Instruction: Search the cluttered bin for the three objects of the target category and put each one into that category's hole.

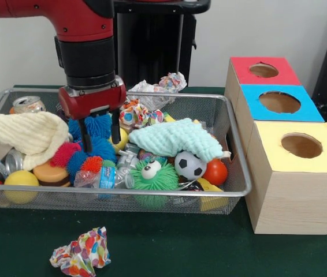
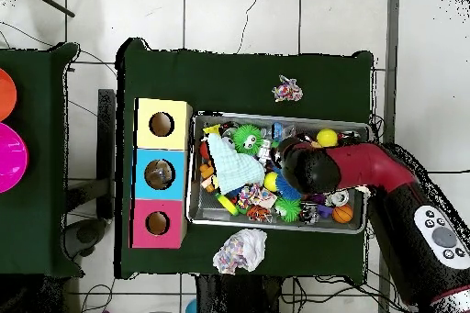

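Note:
My gripper (image 1: 100, 135) reaches down into the wire mesh bin (image 1: 238, 167), left of its middle. Its two black fingers (image 1: 115, 128) stand apart on either side of a blue spiky ball (image 1: 98, 123), so it reads as open. Around it lie a red spiky ball (image 1: 65, 153), a green spiky toy with eyes (image 1: 153, 175), a small soccer ball (image 1: 189, 165), a mint cloth (image 1: 175, 138) and a cream cloth (image 1: 28, 134). Three boxes with holes stand to the right: red (image 1: 263, 70), blue (image 1: 279, 102), yellow (image 1: 301, 145). In the overhead view the arm (image 2: 317, 170) hides the gripper.
One crumpled colourful paper ball (image 1: 81, 254) lies on the green table in front of the bin; another (image 1: 158, 86) sits behind it. Cans (image 1: 28, 104), a yellow ball (image 1: 20, 180) and an orange ball (image 1: 215, 172) fill the bin. Overhead, the bin rim (image 2: 275, 117) adjoins the boxes (image 2: 159, 174).

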